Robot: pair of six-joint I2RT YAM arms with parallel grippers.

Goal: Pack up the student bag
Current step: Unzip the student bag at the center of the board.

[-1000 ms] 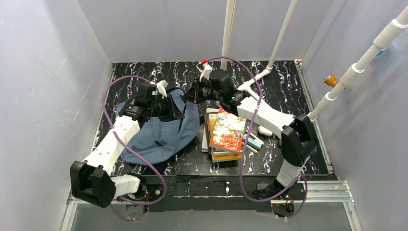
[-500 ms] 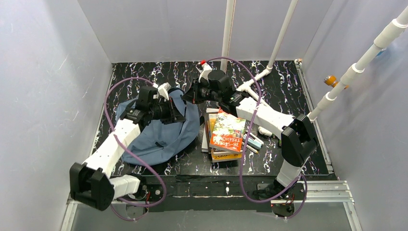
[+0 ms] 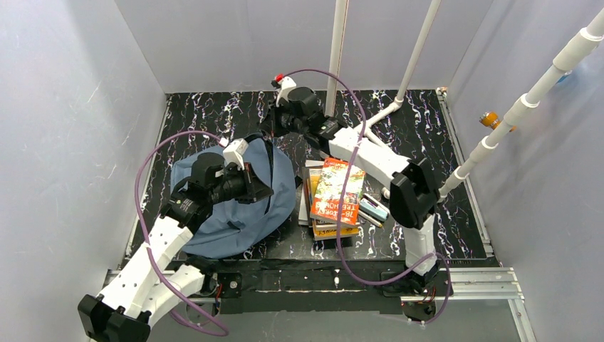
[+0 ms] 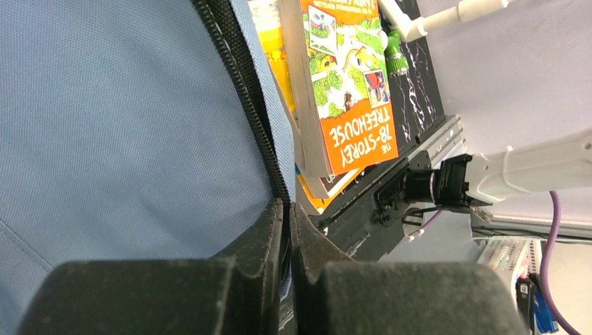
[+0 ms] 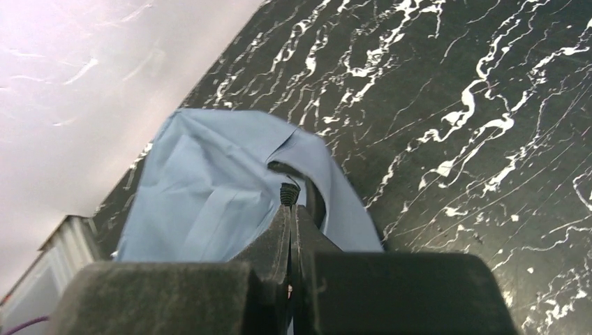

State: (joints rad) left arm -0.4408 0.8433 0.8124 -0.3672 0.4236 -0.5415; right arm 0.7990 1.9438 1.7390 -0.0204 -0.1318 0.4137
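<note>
Top external view showed that both arms had shifted in the last second. The left gripper (image 3: pixel 256 189) had drawn back toward the near edge across the student bag (image 3: pixel 228 221). The right gripper (image 3: pixel 273 127) had swung farther away and to the left, clear of the stack of books (image 3: pixel 322 226) and up to the bag's far rim.

The bag lay slumped on the left half of the black marbled table (image 3: pixel 206 117), just beside the stack, whose top paperback (image 3: pixel 337 191) read "78-Storey Treehouse".

The left fingers, partly apart a moment before, had come together. In the left wrist view they were pinched shut on the bag's edge, where the dark zipper track (image 4: pixel 244 105) ran down between them.

The right fingers had been closed throughout. In the right wrist view a small dark tab (image 5: pixel 287 192) sat at their tips, probably the zipper pull, though it was too small to be sure. Blue fabric rose toward it around a dark gap.

Judging from this, the arms had taken hold of the bag at two places along its opening and were drawing them apart, either to run the zipper or to spread the mouth. Packing proper had not begun: the books were all outside the bag.
</note>
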